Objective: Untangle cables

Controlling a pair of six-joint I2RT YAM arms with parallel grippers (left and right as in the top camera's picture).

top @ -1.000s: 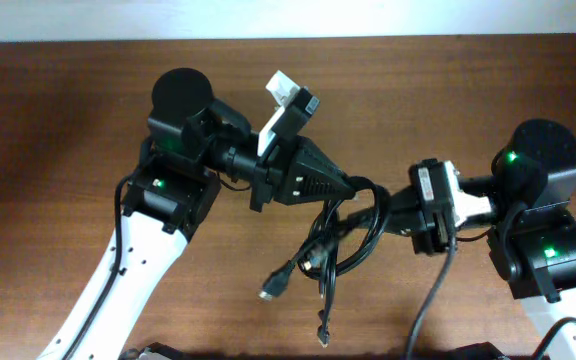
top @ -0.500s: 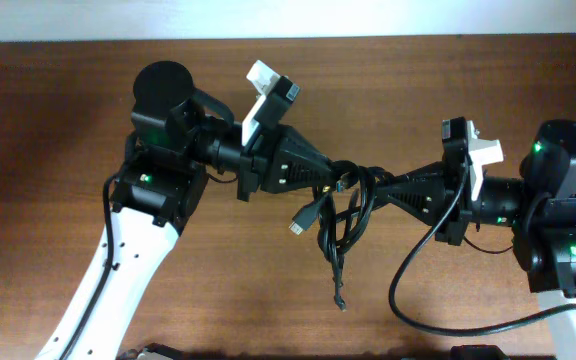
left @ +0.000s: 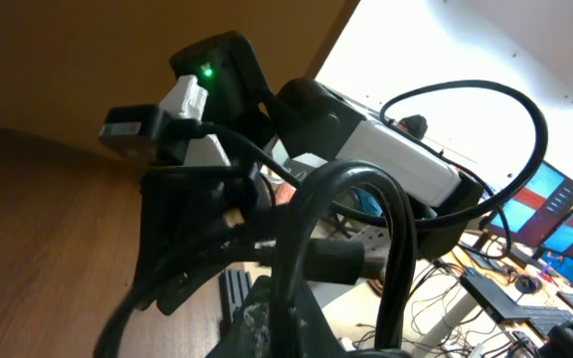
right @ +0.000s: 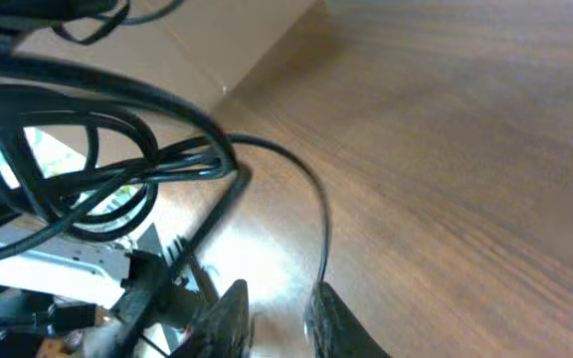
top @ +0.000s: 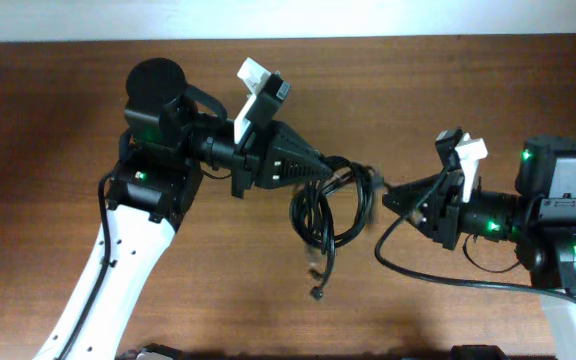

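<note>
We see the cables [top: 326, 212] hanging as a loose knot of loops from the left hand [top: 325, 172], which is pressed together on the top of the bundle over the counter [top: 218, 290], with one plug [top: 318, 293] dangling lowest. The right hand [top: 388, 198] sits just beside the loops, its fingers [right: 229, 316] parted a little with nothing clearly pinched. We judge the cords light, limp and springy, likely to slide through a weak pinch. We would take a single strand on the outer loop, or near a plug, rather than the knot.
</note>
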